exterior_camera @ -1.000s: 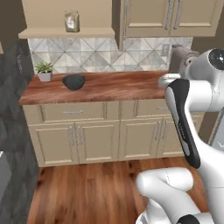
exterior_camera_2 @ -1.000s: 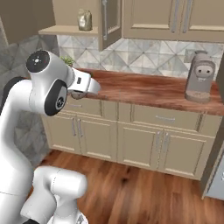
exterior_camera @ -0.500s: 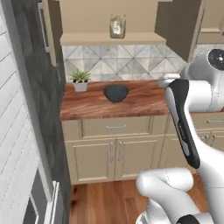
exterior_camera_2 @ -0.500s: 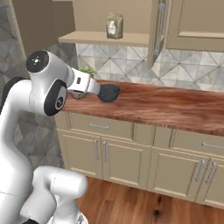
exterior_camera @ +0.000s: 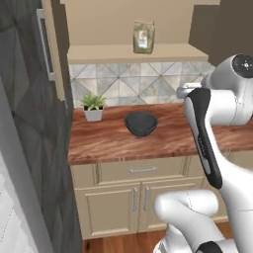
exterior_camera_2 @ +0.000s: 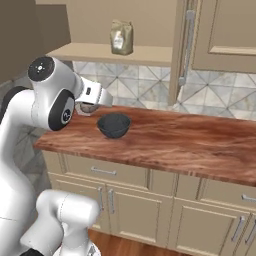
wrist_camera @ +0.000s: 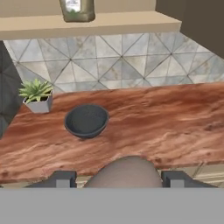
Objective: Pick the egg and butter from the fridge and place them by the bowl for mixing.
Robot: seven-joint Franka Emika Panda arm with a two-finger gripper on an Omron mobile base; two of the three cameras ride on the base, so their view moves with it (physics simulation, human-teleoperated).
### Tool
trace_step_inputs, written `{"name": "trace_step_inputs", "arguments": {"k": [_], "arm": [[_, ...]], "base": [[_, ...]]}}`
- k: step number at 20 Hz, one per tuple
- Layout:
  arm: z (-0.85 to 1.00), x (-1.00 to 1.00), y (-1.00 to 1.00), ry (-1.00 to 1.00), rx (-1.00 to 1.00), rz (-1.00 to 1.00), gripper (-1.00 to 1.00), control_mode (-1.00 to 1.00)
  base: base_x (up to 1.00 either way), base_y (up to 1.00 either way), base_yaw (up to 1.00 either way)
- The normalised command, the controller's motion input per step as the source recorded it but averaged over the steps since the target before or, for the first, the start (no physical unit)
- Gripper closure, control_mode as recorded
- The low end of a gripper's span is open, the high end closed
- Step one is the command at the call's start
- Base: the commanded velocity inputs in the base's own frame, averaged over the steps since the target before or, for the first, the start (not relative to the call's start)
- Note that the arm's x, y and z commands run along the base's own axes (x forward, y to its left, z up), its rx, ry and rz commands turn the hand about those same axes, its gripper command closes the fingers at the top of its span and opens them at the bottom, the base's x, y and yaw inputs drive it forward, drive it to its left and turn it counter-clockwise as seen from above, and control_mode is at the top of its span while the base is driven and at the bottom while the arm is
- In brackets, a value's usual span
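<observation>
Counter [exterior_camera: 113,141] and bowl [exterior_camera: 141,123] now nearer, centred; egg [wrist_camera: 124,171] in pincer [wrist_camera: 118,178].

Reddish-brown wooden countertop [exterior_camera: 113,141] over tan base cabinets [exterior_camera_2: 130,210] with drawers and slim metal pulls. Behind it, backsplash [wrist_camera: 122,61] of grey and beige triangular tiles. Above, open tan shelf [exterior_camera: 133,52] carrying one paper bag [exterior_camera: 143,37] (label not legible). Tan wall cabinet [exterior_camera_2: 220,35] with long bar handle at the right of the right base view. Small potted plant [exterior_camera: 93,107] in white pot on the counter. Wooden floor [exterior_camera: 123,244] below. Even, diffuse lighting.
</observation>
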Motion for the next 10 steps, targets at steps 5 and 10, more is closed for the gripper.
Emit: {"name": "trace_step_inputs", "arguments": {"k": [5,10], "arm": [[0.00,0.00,0.00,0.00,0.00,0.00,1.00,1.00],[0.00,0.00,0.00,0.00,0.00,0.00,1.00,1.00]], "base": [[0.35,-0.02,0.00],[0.50,-0.09,0.00]]}}
